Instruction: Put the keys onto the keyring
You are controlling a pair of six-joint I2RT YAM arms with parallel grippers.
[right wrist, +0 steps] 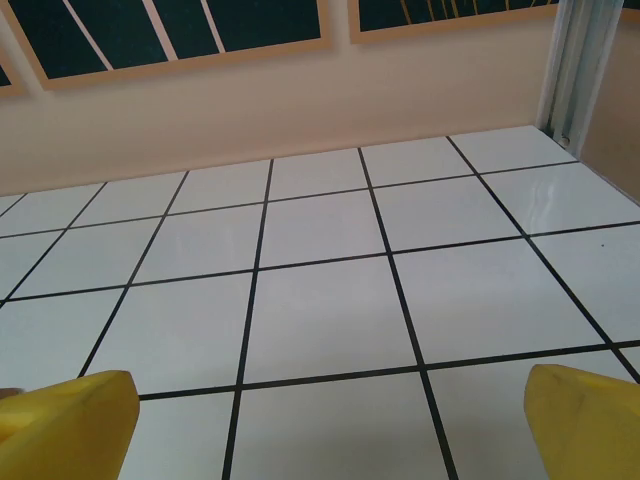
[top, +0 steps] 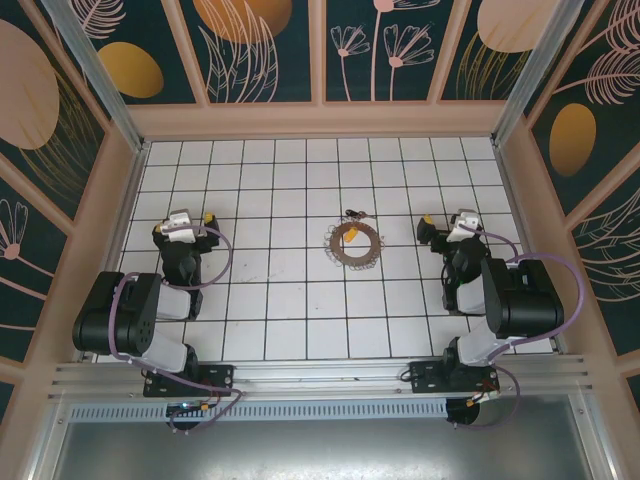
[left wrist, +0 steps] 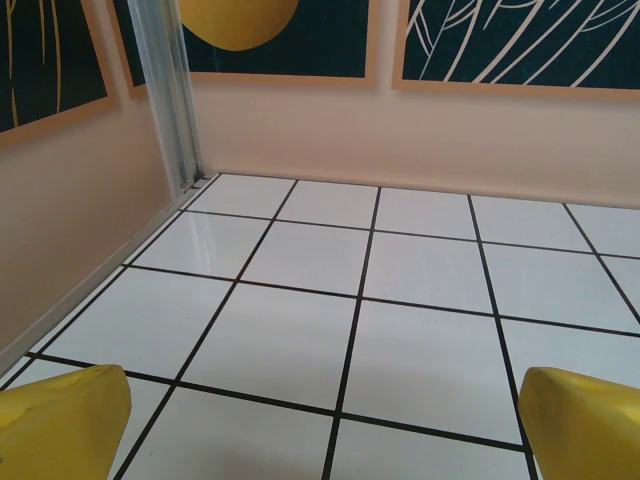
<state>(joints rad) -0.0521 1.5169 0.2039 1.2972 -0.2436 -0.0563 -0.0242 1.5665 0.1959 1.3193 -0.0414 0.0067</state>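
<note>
Keys (top: pixel 368 252) wait mid-table, untouched; my left gripper (left wrist: pixel 320 425) and right gripper (right wrist: pixel 330 425) gape wide, empty. Next, I judge: reach inward.

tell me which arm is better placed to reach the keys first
Right, probably: the right gripper is open and sits nearer the keys than the left gripper, also open.
</note>
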